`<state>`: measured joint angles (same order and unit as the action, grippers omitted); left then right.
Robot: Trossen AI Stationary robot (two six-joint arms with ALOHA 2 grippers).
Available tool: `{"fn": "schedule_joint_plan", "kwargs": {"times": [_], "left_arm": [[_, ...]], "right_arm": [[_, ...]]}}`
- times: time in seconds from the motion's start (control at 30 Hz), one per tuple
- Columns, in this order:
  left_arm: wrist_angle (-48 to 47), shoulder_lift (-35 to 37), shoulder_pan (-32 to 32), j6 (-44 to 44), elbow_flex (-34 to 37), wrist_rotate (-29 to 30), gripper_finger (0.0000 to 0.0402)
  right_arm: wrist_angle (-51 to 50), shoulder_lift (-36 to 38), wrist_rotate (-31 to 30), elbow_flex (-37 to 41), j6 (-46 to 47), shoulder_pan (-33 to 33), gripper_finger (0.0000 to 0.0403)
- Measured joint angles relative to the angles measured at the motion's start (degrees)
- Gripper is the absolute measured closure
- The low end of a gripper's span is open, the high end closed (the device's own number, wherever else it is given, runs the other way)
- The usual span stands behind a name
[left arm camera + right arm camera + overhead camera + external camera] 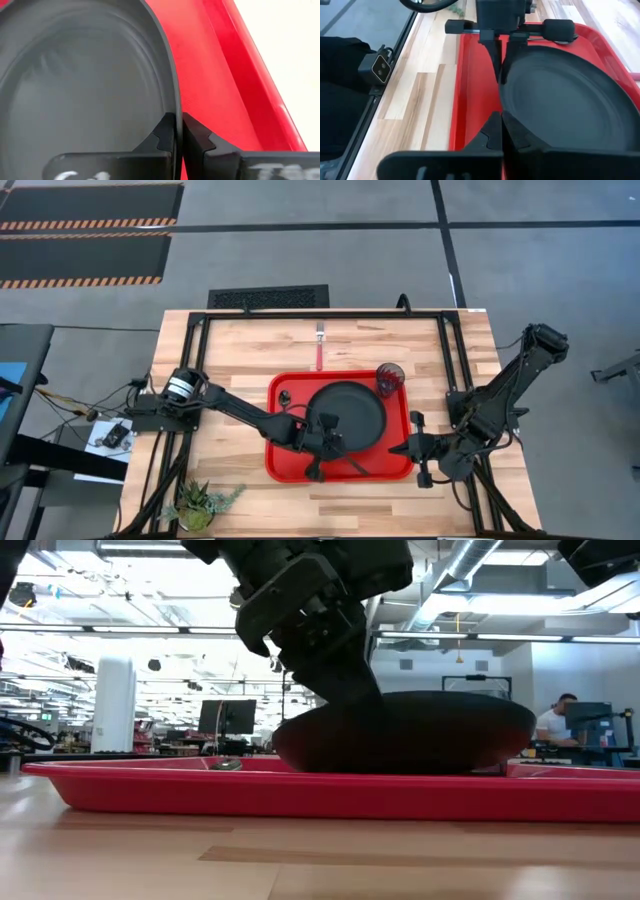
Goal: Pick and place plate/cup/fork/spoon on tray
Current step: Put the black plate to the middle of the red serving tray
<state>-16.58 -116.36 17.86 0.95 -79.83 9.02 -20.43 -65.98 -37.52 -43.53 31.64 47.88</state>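
High view: one plate (350,412) on one tray (280,465), left hand (322,423) gripping its rim.

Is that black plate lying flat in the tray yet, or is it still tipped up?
Tipped. The plate rests in the tray with one edge raised, its rim pinched by the left gripper.

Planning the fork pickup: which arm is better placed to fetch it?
Probably the right: the left hand is clamped on the plate rim, while the right hand sits at the tray edge; the fork lies beyond it.
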Motion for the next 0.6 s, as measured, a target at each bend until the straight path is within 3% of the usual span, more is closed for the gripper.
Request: {"fn": "schedule_joint_plan", "kwargs": {"times": [0.4, 0.6], "left_arm": [[0.13, -0.09, -0.35, -1.92, 0.12, -1.91, 0.0363], [3.15, -0.13, -0.98, -2.23, 1.95, -1.46, 0.0375]], "right_arm": [[0.0, 0.0, 0.02, 0.0, 0.0, 0.0, 0.0398], [0.0, 0.0, 0.02, 0.0, 0.3, 0.0, 0.0398]]}}
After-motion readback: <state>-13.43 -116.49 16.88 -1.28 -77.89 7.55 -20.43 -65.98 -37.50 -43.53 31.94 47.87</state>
